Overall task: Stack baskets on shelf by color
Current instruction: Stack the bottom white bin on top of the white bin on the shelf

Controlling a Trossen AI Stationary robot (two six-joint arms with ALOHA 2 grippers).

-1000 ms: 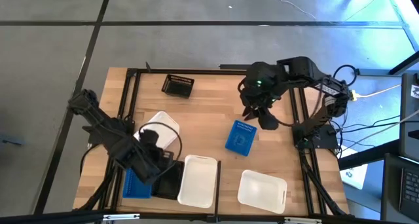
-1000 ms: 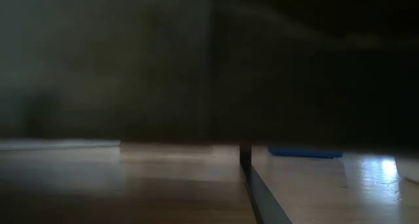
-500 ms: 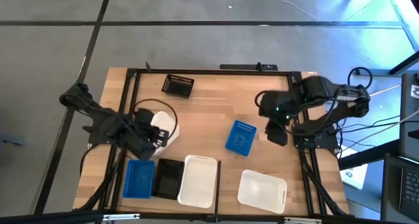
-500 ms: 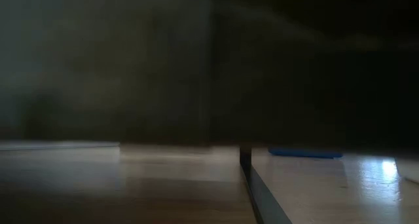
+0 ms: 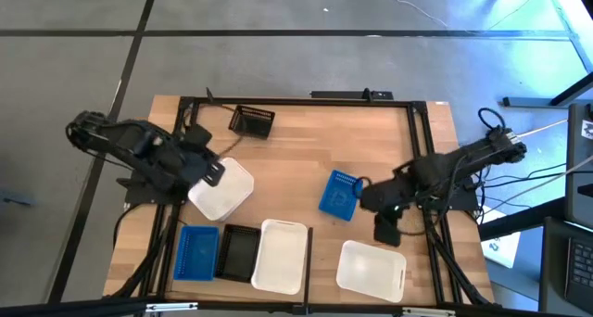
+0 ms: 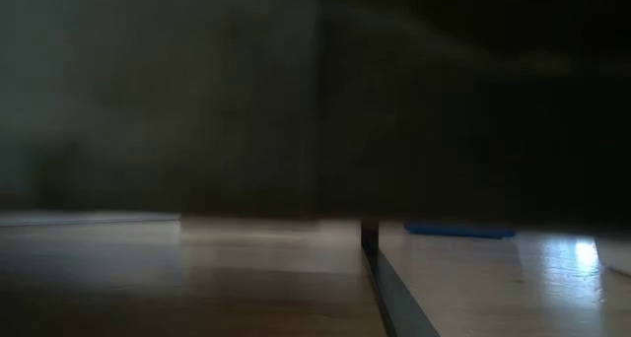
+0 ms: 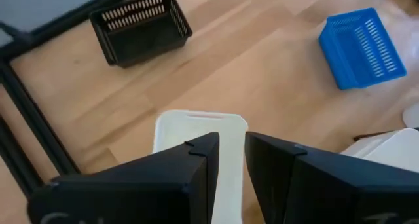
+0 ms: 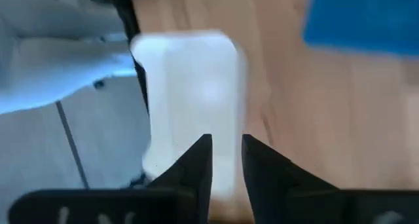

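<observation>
The left gripper [image 5: 211, 169] hangs over the rim of a smooth white rounded plastic basket [image 5: 222, 189]. Its wrist view shows two dark fingers [image 7: 200, 168] with only a narrow slit between them and nothing clamped, so nearly closed and empty. The right gripper [image 5: 386, 227] likewise shows a thin gap and holds nothing; it hovers between the small blue slotted basket [image 5: 339, 194] and another white basket [image 5: 371, 267].

Taking that blue basket as landmark: a black slotted basket [image 5: 252, 120] lies well away toward the far rail of the wooden plank shelf [image 5: 296, 150]; a row of blue [image 5: 195, 253], black [image 5: 237, 253] and white [image 5: 281, 255] baskets sits toward the near edge.

Risk, as I judge it: with jaws this narrow, either gripper may shove a basket instead of straddling its wall, and a white one near the rail could slide off.

Compared with a second ago, the left arm has pulled back off the near row, and the right arm has swung from the far side down past the blue basket.
</observation>
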